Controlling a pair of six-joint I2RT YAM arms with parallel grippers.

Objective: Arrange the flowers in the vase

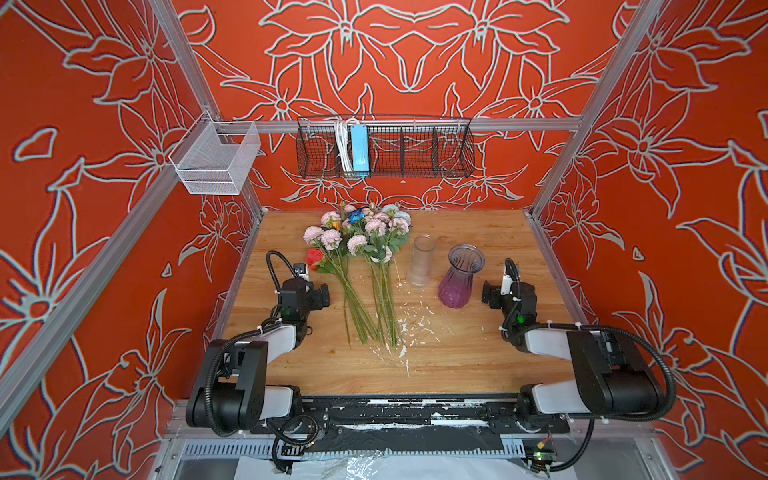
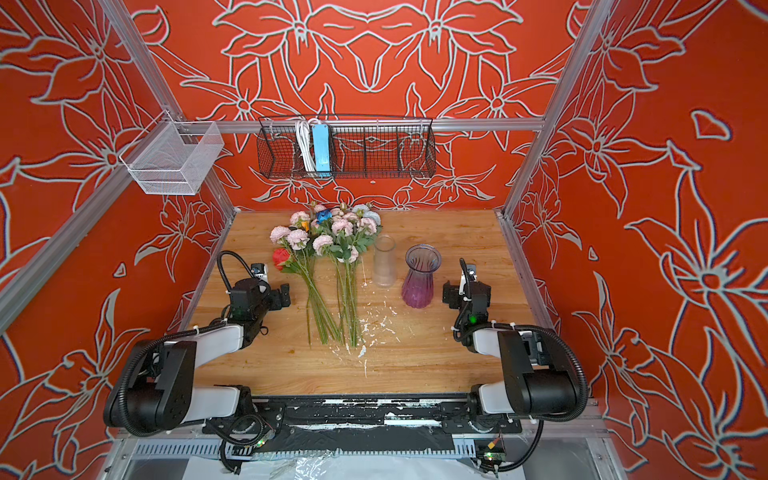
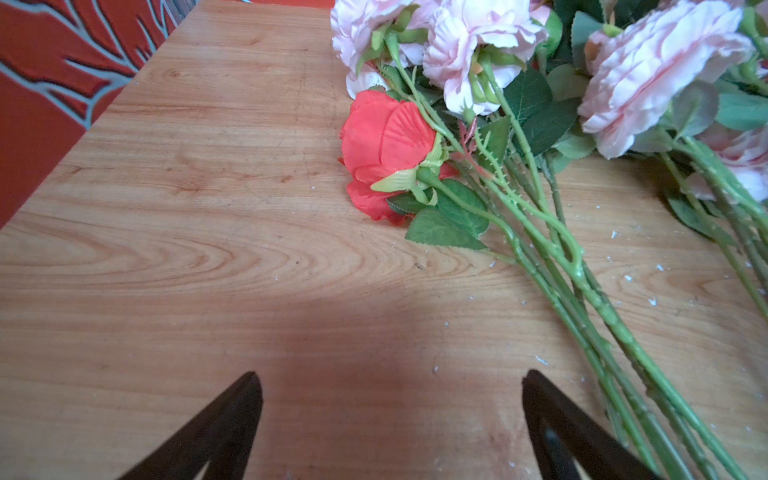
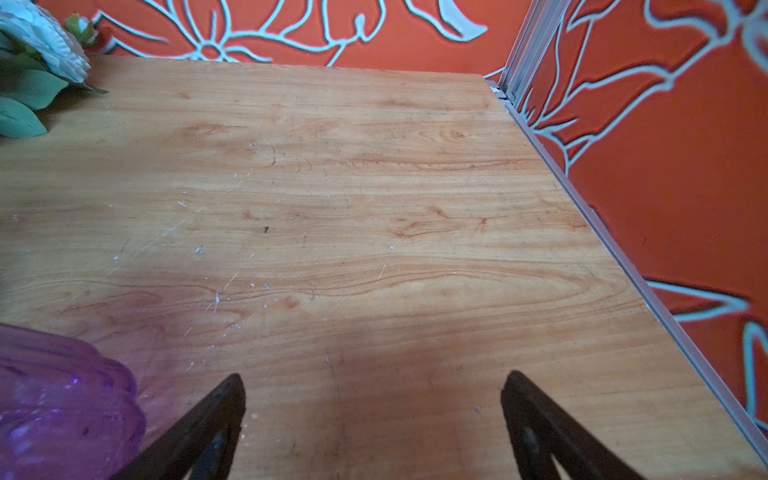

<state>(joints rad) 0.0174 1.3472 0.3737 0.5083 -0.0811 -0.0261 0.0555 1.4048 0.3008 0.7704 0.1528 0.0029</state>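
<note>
Flowers (image 1: pixel 374 249) are laid flat on the table (image 1: pixel 478 357) in two loose bunches, with the blooms toward 11 o'clock of the board and the stems run down toward 6 o'clock. None is stood in a vessel yet. Two upright vessels are set beside the bunches, a clear vase (image 1: pixel 420 262) at 1 o'clock and a purple vase (image 1: pixel 459 278) at 2 o'clock. Both look empty, and which one is meant cannot be told.

The left gripper (image 3: pixel 390 378) is held at 9 o'clock, near the red rose (image 3: pixel 386 158), jaws spread wide with nothing between them. The right gripper (image 4: pixel 374 378) is held at 3 o'clock, just beside the purple vase, likewise spread and empty, and is aimed at bare board.

The task is judged to be at its start, with the first pick still to be made. A single stem, most likely from the 9 o'clock side of the bunches, would need to be approached by the left gripper, pinched on its bare stalk and drawn free of its crossed neighbours. Others may be dragged along by tangled leaves, and the chosen vase may need to be steadied by the right gripper.
</note>
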